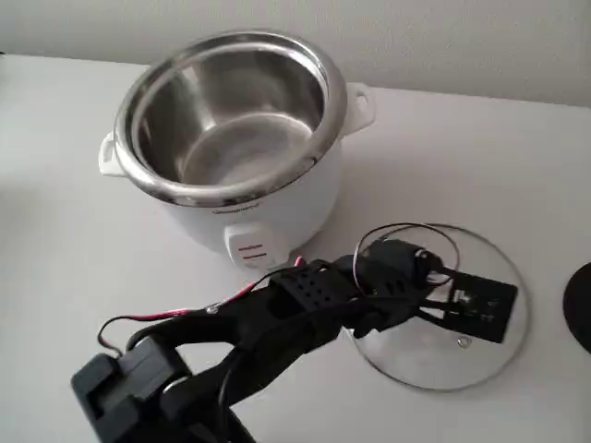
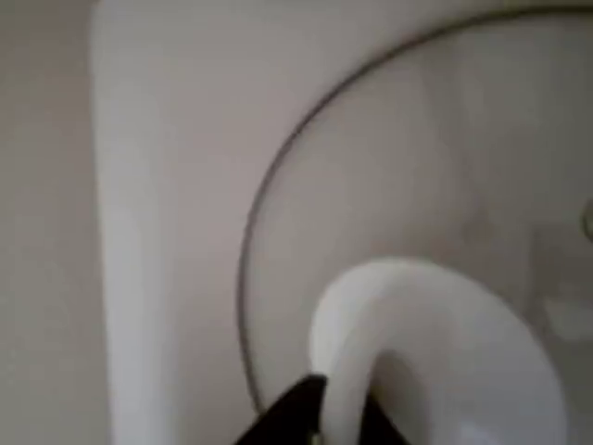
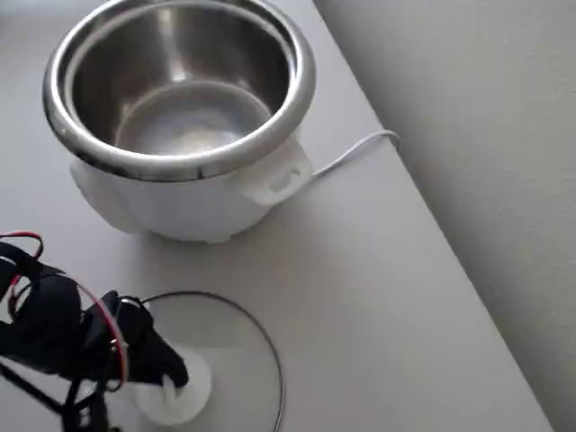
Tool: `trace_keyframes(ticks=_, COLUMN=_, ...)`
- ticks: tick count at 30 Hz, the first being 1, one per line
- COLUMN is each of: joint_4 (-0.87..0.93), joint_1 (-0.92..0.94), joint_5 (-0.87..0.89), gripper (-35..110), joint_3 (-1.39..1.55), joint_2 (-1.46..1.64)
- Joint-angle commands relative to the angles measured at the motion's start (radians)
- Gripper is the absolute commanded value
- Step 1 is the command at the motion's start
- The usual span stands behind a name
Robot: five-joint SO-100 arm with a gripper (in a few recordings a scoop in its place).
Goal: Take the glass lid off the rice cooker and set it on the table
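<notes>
I have the lid just above the table at the cooker's six o'clock in the fixed view, my gripper closed on its knob, lowering it for release.

A pale plain wall runs behind the tabletop, a thin white power cord lies curved toward the table edge in the overhead view, and a dark round object is cut off at the fixed view's right edge.
</notes>
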Motion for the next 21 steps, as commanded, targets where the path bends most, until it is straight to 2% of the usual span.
trace_keyframes(ticks=1, joint_4=-0.074, joint_1=-0.043, joint_5=0.009, gripper=0, joint_3=-0.032, joint_2=-0.015)
trace_keyframes(ticks=6, joint_4=-0.110, joint_1=-0.075, joint_5=-0.002, gripper=1, joint_3=-0.037, joint_2=-0.086)
trace_keyframes(ticks=9, joint_4=-0.092, joint_1=-0.077, joint_5=-0.028, gripper=9, joint_3=-0.041, joint_2=-0.109)
trace_keyframes(ticks=15, joint_4=0.084, joint_1=-0.071, joint_5=-0.089, gripper=14, joint_3=-0.043, joint_2=-0.035)
trace_keyframes(ticks=21, joint_4=0.347, joint_1=-0.067, joint_5=-0.094, gripper=16, joint_3=-0.043, joint_2=0.130)
